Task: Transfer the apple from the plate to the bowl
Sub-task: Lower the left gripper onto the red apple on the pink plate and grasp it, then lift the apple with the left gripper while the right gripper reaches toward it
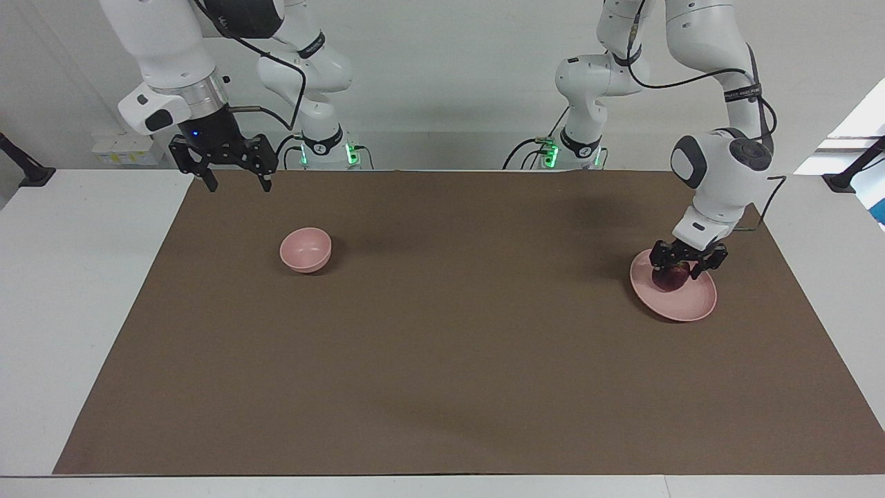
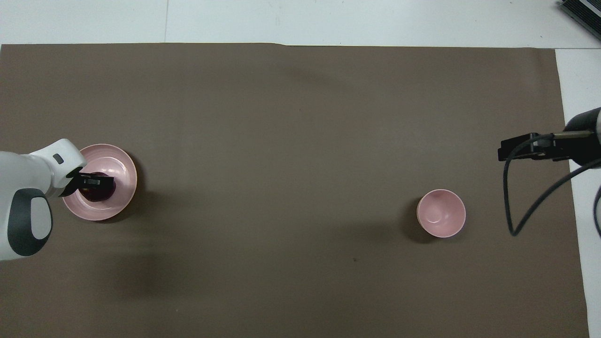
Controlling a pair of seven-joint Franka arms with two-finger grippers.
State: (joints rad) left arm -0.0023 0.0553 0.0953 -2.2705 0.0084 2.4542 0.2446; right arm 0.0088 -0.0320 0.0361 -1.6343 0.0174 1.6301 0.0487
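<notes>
Facing view: bowl (image 1: 305, 249) apart from plate (image 1: 681, 302), apple (image 1: 669, 278).

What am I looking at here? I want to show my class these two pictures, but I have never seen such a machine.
These are two robot arms at a table, each ending in a two-finger gripper. One picture faces the robots from across the table; the other looks steeply down from above their end. On the brown mat lie a flat pink plate and a smaller, deeper pink bowl, which is empty. The left gripper is down around a dark-red apple on the plate. The right gripper is moving, open, in the air.
</notes>
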